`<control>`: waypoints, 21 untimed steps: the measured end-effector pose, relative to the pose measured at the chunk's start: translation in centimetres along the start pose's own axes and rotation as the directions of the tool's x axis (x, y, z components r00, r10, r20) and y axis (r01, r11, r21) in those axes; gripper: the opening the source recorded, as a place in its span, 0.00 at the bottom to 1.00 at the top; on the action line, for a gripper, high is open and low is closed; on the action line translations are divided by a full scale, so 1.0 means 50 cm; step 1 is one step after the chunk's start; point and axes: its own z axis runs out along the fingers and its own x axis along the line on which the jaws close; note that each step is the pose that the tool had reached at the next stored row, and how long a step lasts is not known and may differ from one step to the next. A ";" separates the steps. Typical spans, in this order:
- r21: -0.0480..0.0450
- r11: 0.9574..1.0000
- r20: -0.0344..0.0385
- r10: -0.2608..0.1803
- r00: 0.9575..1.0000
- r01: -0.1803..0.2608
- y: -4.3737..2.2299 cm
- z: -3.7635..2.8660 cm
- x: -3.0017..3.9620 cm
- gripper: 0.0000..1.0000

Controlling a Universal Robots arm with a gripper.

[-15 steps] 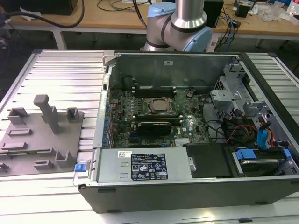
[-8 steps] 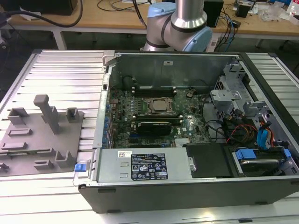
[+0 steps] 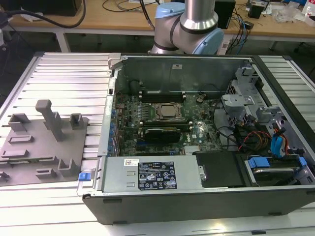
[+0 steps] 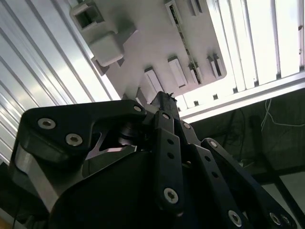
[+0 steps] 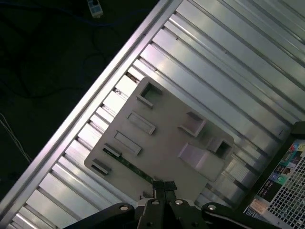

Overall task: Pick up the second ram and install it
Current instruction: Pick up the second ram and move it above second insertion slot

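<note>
Broadly, one slatted metal table (image 3: 64, 73) is carrying everything. One open computer case (image 3: 197, 206) is lying on it toward the exterior view's right, with its single motherboard (image 3: 197, 132) facing up. One robot arm (image 3: 197, 24) is rising behind the case. One grey plastic tray (image 3: 74, 142) is lying flat on the table just beside the case, on the exterior view's left. One tall post (image 3: 51, 118) is standing up from the tray among its lower moulded blocks.

In both wrist views one gripper (image 5: 164, 183) (image 4: 164, 95) is hanging above the tray, apart from it. Its two fingers are seemingly pressing together with nothing between them, though the tips are showing only end-on.

One second ram (image 5: 128, 164) (image 4: 183, 38) is resting on the tray as a slim dark-green strip, running along the tray near one edge. The gripper is hanging nearest to one end of it and is not touching it.
</note>
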 end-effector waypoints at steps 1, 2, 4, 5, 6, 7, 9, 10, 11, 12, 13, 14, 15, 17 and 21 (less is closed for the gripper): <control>0.000 1.000 0.000 -0.004 1.000 0.004 0.000 0.000 0.000 0.11; 0.000 1.000 0.000 -0.007 1.000 0.007 0.000 0.000 0.000 0.11; 0.000 1.000 -0.001 -0.012 1.000 0.012 0.000 0.000 0.000 0.11; 0.000 1.000 -0.001 -0.014 1.000 0.014 0.000 0.000 0.000 0.11; 0.000 1.000 -0.001 -0.018 1.000 0.018 0.000 0.000 0.000 0.11; 0.000 1.000 -0.001 -0.019 1.000 0.019 0.000 0.000 0.000 0.11; -0.001 1.000 -0.001 -0.023 1.000 0.023 0.000 0.000 0.000 0.11; -0.001 1.000 -0.001 -0.026 1.000 0.026 0.000 0.000 0.000 0.11; -0.001 1.000 -0.001 -0.028 1.000 0.028 0.000 0.000 0.000 0.11; -0.001 1.000 -0.001 -0.030 1.000 0.030 0.000 0.000 0.000 0.11; -0.001 1.000 -0.001 -0.031 1.000 0.031 0.000 0.000 0.000 0.11; -0.001 0.999 -0.002 -0.035 0.999 0.035 0.000 0.000 0.000 0.11; -0.001 0.999 -0.002 -0.037 0.999 0.037 0.000 0.000 0.000 0.11; -0.001 0.999 -0.002 -0.042 0.999 0.042 0.000 0.000 0.000 0.11; -0.002 0.997 -0.003 -0.080 0.997 0.080 0.000 0.000 0.000 0.11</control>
